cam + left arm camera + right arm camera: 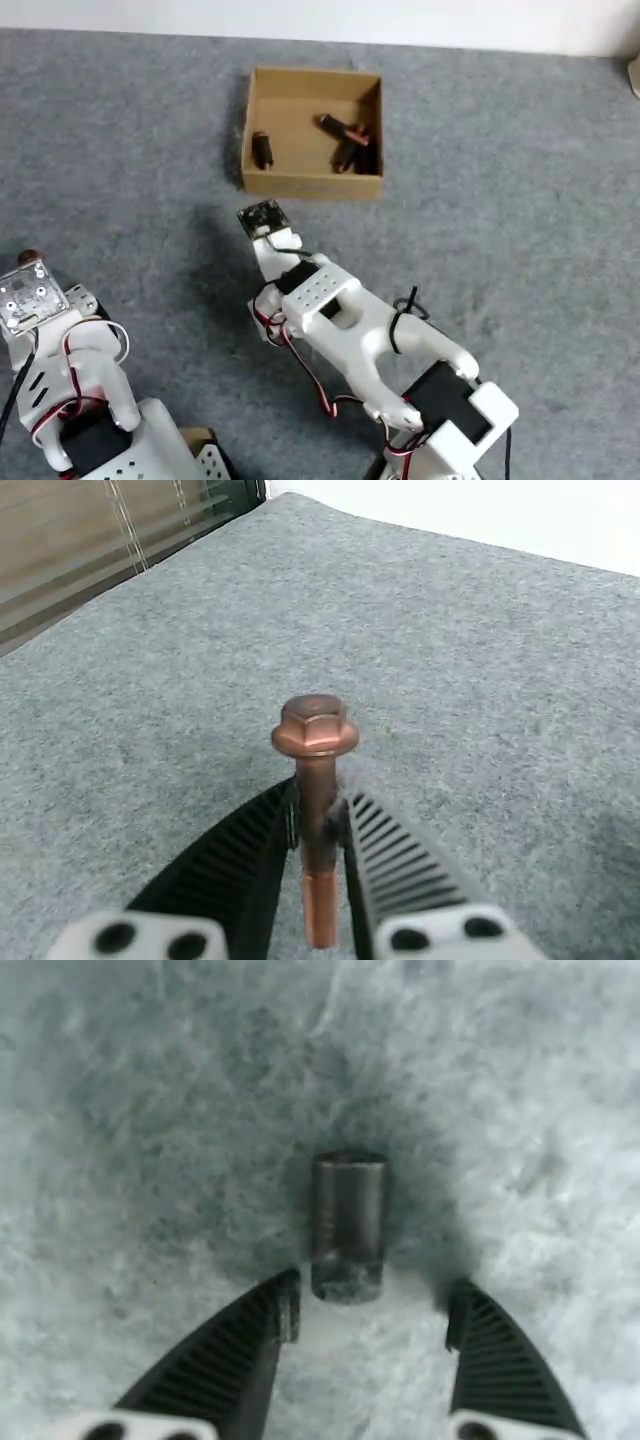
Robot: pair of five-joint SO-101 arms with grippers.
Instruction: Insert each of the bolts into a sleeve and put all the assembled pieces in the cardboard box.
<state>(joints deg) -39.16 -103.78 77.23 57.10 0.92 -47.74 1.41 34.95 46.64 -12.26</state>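
While left jaws clamp a copper bolt (316,775), right jaws gape wide, flanking a dark sleeve (348,1222)

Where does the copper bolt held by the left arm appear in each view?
High view: the bolt head peeks out at the far left edge, beside the camera board.
Left wrist view: mid-picture, shank clamped in the left tool, head outward.
Right wrist view: not in it.
Shared landmark: the grey carpet.

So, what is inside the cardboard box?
One dark piece lies by one side wall of the cardboard box; overlapping dark and reddish pieces lie opposite. Their overlap hides the count.
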